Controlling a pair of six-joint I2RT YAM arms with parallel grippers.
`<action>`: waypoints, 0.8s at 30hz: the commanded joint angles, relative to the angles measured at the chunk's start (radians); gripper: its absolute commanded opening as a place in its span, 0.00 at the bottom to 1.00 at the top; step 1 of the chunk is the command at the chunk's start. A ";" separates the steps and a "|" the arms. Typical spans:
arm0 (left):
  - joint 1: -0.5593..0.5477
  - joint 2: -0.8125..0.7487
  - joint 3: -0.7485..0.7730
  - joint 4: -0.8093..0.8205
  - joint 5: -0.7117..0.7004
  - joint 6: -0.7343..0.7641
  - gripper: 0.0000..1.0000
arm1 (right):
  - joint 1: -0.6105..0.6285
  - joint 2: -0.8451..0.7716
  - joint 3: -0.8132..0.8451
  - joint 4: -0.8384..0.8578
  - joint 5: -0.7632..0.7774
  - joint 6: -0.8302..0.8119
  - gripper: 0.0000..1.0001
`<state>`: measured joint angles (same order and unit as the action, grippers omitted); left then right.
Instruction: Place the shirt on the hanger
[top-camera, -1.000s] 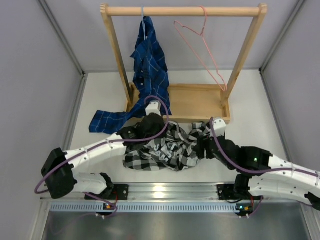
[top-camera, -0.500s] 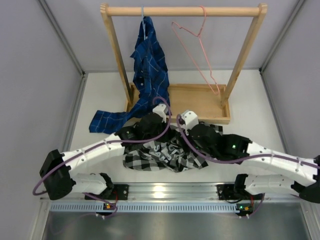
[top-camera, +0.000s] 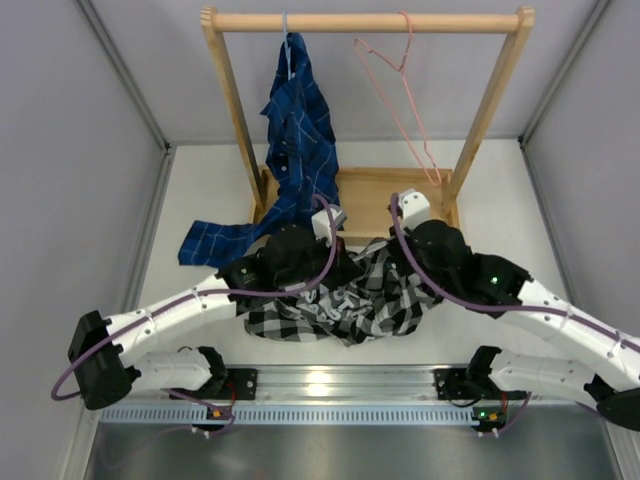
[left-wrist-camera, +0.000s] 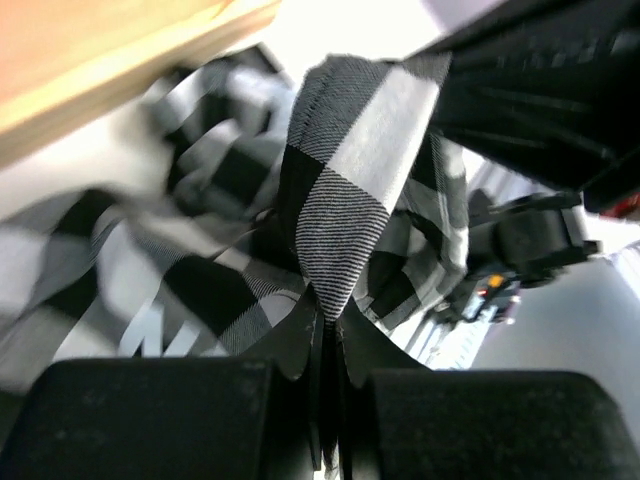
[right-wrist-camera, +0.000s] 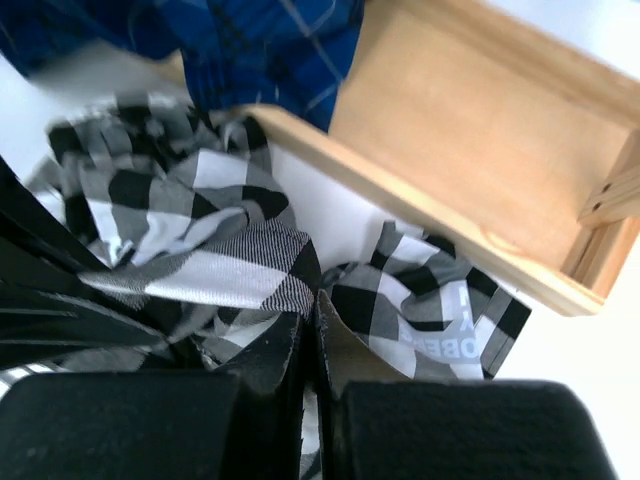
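Observation:
The black-and-white check shirt (top-camera: 345, 300) lies crumpled on the table in front of the rack's base. My left gripper (top-camera: 338, 262) is near the middle of the shirt's far part, shut on a raised fold (left-wrist-camera: 345, 210) whose tip is pinched at the jaws (left-wrist-camera: 335, 312). My right gripper (top-camera: 405, 268) is at the far-right edge, shut on the other end of the same fold. Pale lettering shows on a loose part (right-wrist-camera: 445, 335) beside the right fingers. The pink wire hanger (top-camera: 398, 85) hangs tilted from the rack's rail, above and behind both grippers.
A wooden rack has a top rail (top-camera: 365, 20) and a base tray (top-camera: 375, 205) just behind the shirt. A dark blue grid shirt (top-camera: 298, 125) hangs from a pale hook (top-camera: 285, 28) and trails onto the table (top-camera: 215, 242). Grey walls close in both sides.
My right gripper swung from the shirt's right side to its far edge by the tray and shut on a fold. The left arm shifted slightly forward. The hanger swayed.

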<state>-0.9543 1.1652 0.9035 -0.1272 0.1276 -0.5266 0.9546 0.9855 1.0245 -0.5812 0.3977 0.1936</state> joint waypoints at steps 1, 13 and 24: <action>-0.041 -0.032 0.020 0.118 0.069 0.059 0.00 | -0.045 -0.088 0.063 -0.070 0.155 -0.026 0.00; -0.112 0.079 0.034 0.097 -0.082 0.226 0.24 | -0.068 -0.145 -0.037 -0.167 -0.007 0.040 0.00; -0.113 0.131 0.087 0.072 -0.102 0.261 0.48 | -0.068 -0.114 -0.034 -0.170 -0.028 0.032 0.00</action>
<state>-1.0630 1.2858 0.9306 -0.0704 0.0319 -0.3019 0.9001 0.8646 0.9794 -0.7456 0.3874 0.2207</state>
